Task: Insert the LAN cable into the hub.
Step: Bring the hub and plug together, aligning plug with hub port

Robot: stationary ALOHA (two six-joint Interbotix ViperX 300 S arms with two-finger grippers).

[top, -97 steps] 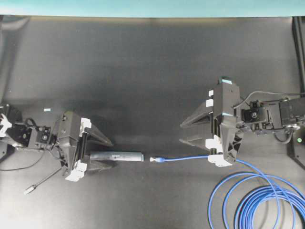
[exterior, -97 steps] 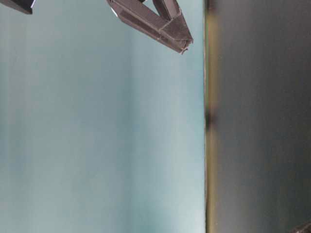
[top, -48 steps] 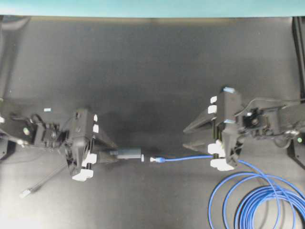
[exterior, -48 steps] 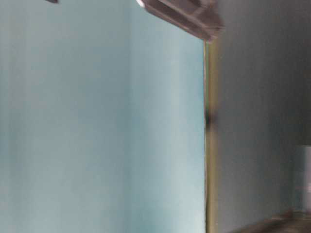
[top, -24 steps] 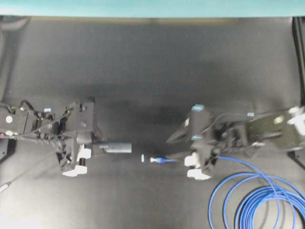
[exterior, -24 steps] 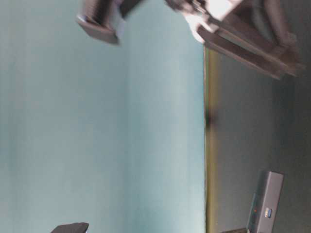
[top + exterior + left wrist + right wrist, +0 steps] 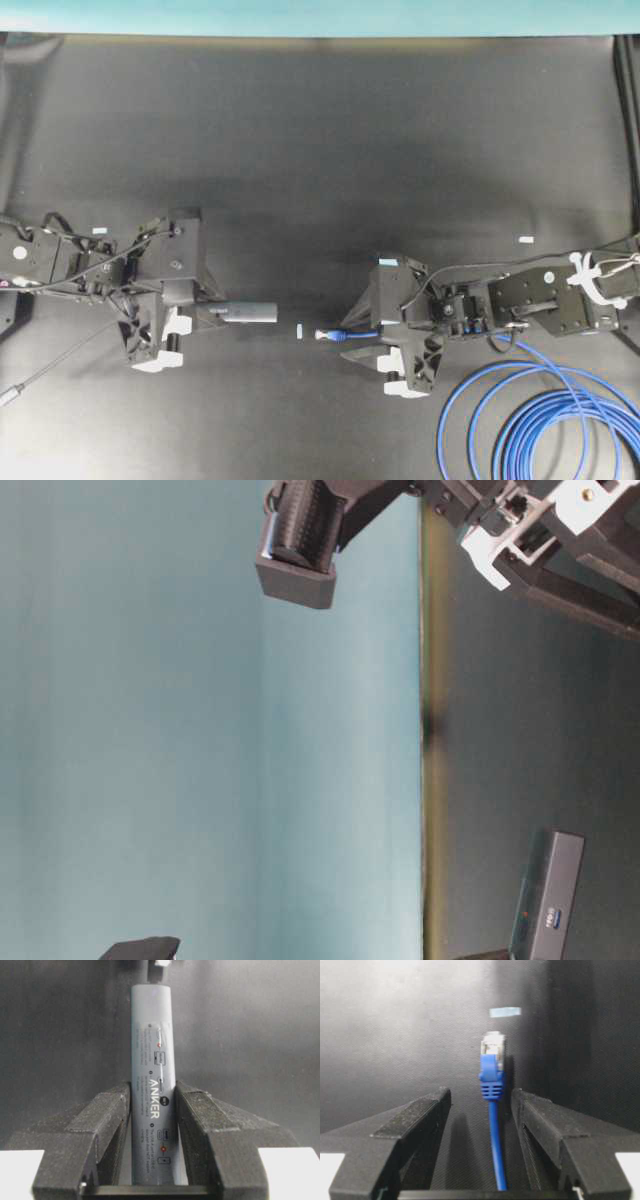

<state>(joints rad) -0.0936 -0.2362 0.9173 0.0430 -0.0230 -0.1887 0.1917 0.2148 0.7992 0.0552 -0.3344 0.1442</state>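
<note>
Overhead, black table, LAN cable coiled at lower right with its plug lying between the spread, not-yet-closed fingers of the right gripper, left gripper clamped on the grey hub, hub end facing the plug, apart

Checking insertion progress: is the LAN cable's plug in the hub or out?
Out. The LAN cable's plug lies on the table, a clear gap away from the hub held in the left hand.
</note>
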